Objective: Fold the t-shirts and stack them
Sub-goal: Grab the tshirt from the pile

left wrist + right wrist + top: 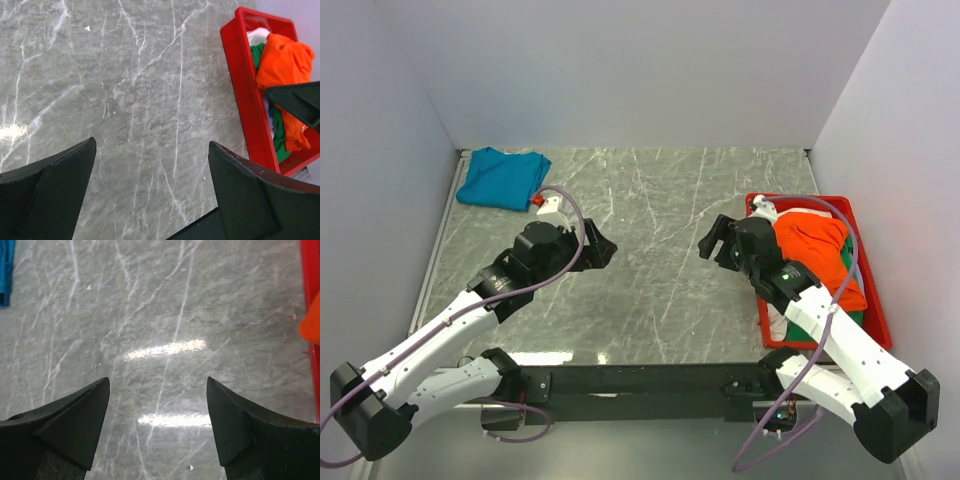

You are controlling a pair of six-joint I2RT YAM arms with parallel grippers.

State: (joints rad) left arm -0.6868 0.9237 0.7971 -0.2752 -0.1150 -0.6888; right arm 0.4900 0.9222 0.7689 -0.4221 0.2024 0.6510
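Nearest the lens: black mounting bar (640,384) along the near table edge, with white arm links rising from either end. Lilac cable (568,205) looped off the left arm, a second one trailing over the right arm and down past the bar. Small white-and-red block (549,206) on the left wrist, any marking on it too small to read. Green light (787,272) on the right forearm, no lettering made out.

Over bare grey marble-pattern table (660,200), left of centre: left gripper (603,245) (152,143), fingers spread wide, nothing between them. Right of centre, facing it across a gap: right gripper (712,238) (158,380), likewise spread and holding nothing. Only tabletop between the fingers in each wrist view.

Far left corner: teal shirt (502,178) (4,270), folded flat into a rough rectangle on the table, well apart from both grippers.

Against the right wall: red tray (800,199) (247,100). Heaped inside, unfolded:
- orange shirt (812,245) (285,65) on top
- green shirt (280,142) beneath it, showing at the edges
- white shirt (258,36) at one end

Right forearm lying across the tray's near left corner, hiding part of the heap from above. Dark finger of the right arm cutting across the orange cloth in the left wrist view.

White walls (640,70) closing in three sides. Bright glare patches on the table in the right wrist view.
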